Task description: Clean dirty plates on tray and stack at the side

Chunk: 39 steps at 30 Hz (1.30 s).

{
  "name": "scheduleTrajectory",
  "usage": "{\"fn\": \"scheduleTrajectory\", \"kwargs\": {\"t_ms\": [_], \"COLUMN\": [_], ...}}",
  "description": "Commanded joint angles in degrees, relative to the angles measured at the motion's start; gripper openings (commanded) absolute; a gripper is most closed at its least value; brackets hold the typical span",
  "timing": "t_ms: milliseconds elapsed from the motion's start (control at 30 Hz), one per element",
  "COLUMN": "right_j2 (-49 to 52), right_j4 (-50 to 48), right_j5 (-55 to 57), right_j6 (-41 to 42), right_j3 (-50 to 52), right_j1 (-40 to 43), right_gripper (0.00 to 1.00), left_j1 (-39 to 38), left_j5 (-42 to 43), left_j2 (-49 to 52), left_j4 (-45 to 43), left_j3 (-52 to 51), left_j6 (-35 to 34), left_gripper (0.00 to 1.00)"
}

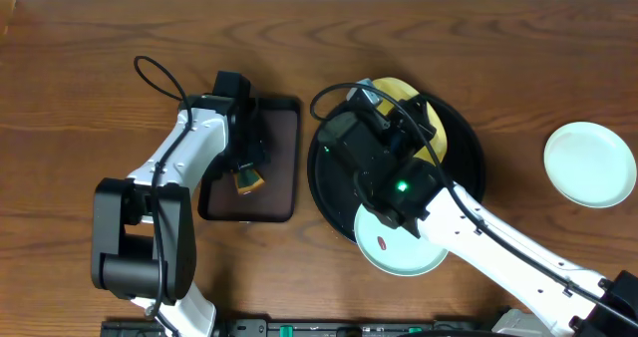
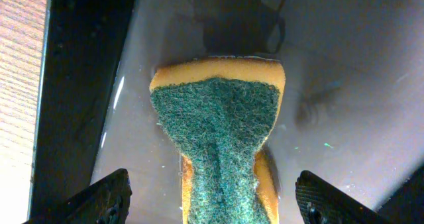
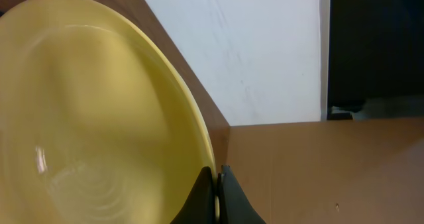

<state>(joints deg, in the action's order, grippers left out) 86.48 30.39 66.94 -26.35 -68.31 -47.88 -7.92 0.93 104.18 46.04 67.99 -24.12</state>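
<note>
My right gripper [image 3: 217,197] is shut on the rim of the pale yellow plate [image 3: 93,131] and holds it tilted up over the far part of the round black tray [image 1: 471,168]. The yellow plate [image 1: 435,128] is partly hidden by the arm in the overhead view. A mint-green plate [image 1: 404,254] with a brown smear lies at the tray's front edge, partly under the arm. A second mint-green plate [image 1: 590,164] lies on the table at the far right. My left gripper [image 2: 215,201] is open, its fingers on either side of a yellow and green sponge [image 2: 218,118].
The sponge [image 1: 247,182] lies on a dark-brown rectangular tray [image 1: 279,168] left of the black tray. The left gripper [image 1: 245,168] hangs over it. The right arm stretches from the front right corner across the black tray.
</note>
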Motion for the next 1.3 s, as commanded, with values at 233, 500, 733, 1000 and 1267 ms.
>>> {"fn": "scheduleTrajectory", "kwargs": {"t_ms": [233,500,733,1000,1267], "right_j2": [-1.42,-1.42,-1.4,-1.4,-2.64], "right_j4": [-0.26,-0.44,0.76,7.48,14.67], "right_j5": [2.27,2.23,-1.16,-15.32,-40.94], "right_j6": [-0.57,-0.5,4.59,19.41,34.42], "right_j3": [-1.33,-1.31,-1.31,-1.31,-2.1], "right_j1": [-0.28,-0.26,1.18,8.52,26.1], "right_gripper": [0.01,0.01,0.01,0.01,0.01], "left_j1": [0.2,0.2,0.2,0.2,0.2], "left_j5": [-0.31,-0.31,-0.33,-0.31,-0.31], "left_j2": [-0.46,-0.46,-0.46,-0.46,-0.46], "left_j4": [0.11,0.11,0.11,-1.2,-1.2], "left_j3": [-0.39,-0.39,-0.39,-0.39,-0.39], "left_j6": [0.11,0.11,0.11,0.09,0.11], "left_gripper": [0.81,0.81,0.81,0.81,0.81]}}
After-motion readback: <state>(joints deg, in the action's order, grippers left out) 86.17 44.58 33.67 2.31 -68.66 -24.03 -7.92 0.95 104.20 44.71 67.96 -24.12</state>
